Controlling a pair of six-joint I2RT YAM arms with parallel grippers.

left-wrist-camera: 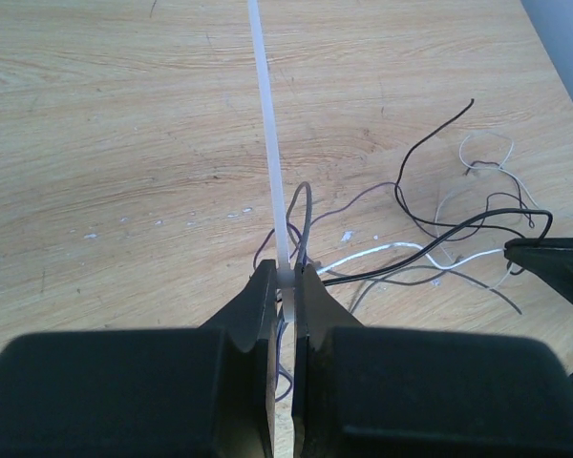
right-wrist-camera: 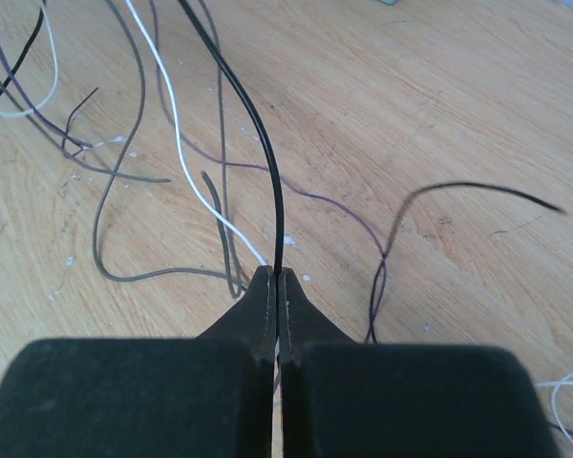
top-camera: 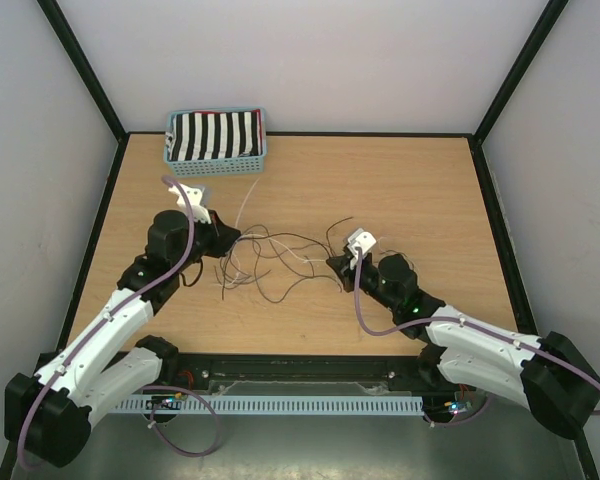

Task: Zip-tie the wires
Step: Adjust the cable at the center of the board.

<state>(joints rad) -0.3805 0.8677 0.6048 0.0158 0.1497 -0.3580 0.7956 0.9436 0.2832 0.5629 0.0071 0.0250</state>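
Observation:
The wires [top-camera: 242,268] lie in loose loops on the wooden table between the two arms: thin black, grey and white strands. My left gripper [left-wrist-camera: 286,277] is shut on a white zip tie [left-wrist-camera: 270,124] that runs straight away from its tips across the table, with wires [left-wrist-camera: 430,250] bunched just beyond to the right. My right gripper [right-wrist-camera: 278,275] is shut on a black wire [right-wrist-camera: 258,134] that rises from its tips and a white wire [right-wrist-camera: 181,143]; grey ones lie beside them. In the top view the left gripper [top-camera: 225,240] and right gripper [top-camera: 332,262] face each other across the tangle.
A blue basket [top-camera: 170,160] holding a black-and-white striped cloth stands at the back left of the table. White walls with black frame posts close in the table on three sides. The right gripper's black fingertip [left-wrist-camera: 552,263] shows at the right edge of the left wrist view.

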